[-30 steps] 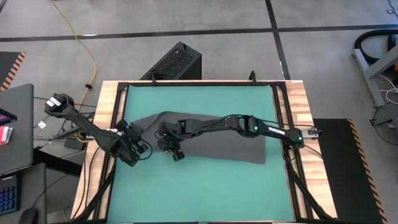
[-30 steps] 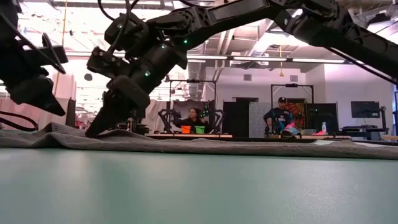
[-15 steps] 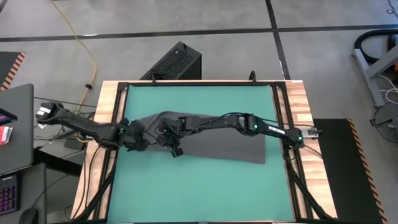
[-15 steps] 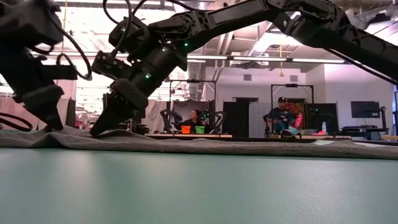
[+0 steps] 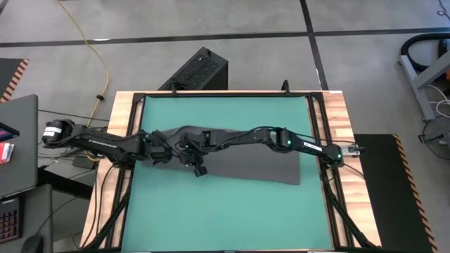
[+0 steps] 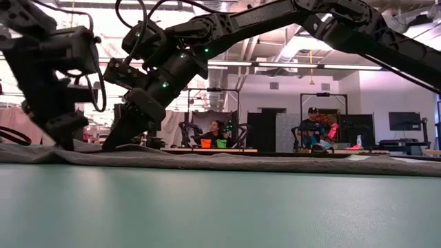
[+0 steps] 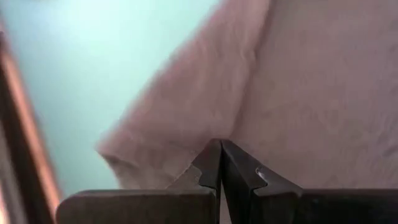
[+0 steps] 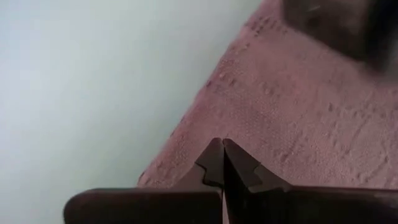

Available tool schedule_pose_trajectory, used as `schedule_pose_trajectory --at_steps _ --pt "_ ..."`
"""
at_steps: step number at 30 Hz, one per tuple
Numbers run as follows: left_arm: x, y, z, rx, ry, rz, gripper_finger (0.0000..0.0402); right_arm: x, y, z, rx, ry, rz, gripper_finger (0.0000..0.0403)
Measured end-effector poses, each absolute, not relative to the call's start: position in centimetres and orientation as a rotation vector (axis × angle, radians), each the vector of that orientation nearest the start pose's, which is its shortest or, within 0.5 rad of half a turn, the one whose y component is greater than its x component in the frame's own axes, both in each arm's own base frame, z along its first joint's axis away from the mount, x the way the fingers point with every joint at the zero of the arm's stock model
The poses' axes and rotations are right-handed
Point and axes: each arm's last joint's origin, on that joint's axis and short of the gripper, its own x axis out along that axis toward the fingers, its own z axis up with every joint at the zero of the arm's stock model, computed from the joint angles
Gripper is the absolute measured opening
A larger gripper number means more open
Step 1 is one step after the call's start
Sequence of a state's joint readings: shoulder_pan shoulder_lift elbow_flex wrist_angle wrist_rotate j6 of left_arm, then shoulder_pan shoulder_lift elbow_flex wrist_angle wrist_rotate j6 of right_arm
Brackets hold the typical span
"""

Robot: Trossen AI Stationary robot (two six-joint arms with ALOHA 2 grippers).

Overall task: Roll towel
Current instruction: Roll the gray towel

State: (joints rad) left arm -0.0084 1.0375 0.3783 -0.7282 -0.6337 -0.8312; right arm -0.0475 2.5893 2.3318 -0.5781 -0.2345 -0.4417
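Down at table height, the green mat (image 6: 220, 207) fills the foreground and the towel (image 6: 275, 162) is only a thin grey ridge across it. The left gripper (image 6: 65, 141) and right gripper (image 6: 114, 143) both touch down on its left end. People sit far back in the room.

From above, the towel (image 5: 253, 163) lies across the mat's middle, its left part bunched, both grippers (image 5: 163, 156) (image 5: 188, 156) just beside each other there.

The wrist views give the detail: left fingers (image 7: 221, 163) pressed together over a folded corner, right fingers (image 8: 222, 160) closed at the cloth's edge. Whether either pinches fabric, I can't tell.
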Motion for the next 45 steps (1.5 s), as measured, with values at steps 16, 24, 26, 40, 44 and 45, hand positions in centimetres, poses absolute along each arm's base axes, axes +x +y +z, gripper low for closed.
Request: schedule_pose_trajectory --at_steps 16,24,26,40,44,45 --pt "15.3 2.3 17.2 -0.151 0.980 0.780 0.0000 56.4 -1.8 14.6 -0.269 0.806 0.357 0.0016" --pt "15.5 3.4 15.1 -0.173 1.057 0.789 0.0000 56.3 -1.9 14.5 -0.270 0.809 0.360 0.0016" --pt "15.7 3.8 14.9 -0.182 1.060 0.805 0.0000 56.3 -1.9 14.5 -0.271 0.809 0.361 0.0016" --pt "14.4 7.1 14.9 -0.092 1.099 1.197 0.0000 56.3 -1.8 14.6 -0.266 0.816 0.357 0.0016" --pt "15.0 7.4 15.7 -0.040 1.088 1.194 0.0000 56.2 -1.6 14.5 -0.265 0.821 0.362 0.0016" --pt "15.2 7.4 16.0 -0.038 1.079 1.188 0.0000 56.2 -1.6 14.6 -0.266 0.821 0.362 0.0016"
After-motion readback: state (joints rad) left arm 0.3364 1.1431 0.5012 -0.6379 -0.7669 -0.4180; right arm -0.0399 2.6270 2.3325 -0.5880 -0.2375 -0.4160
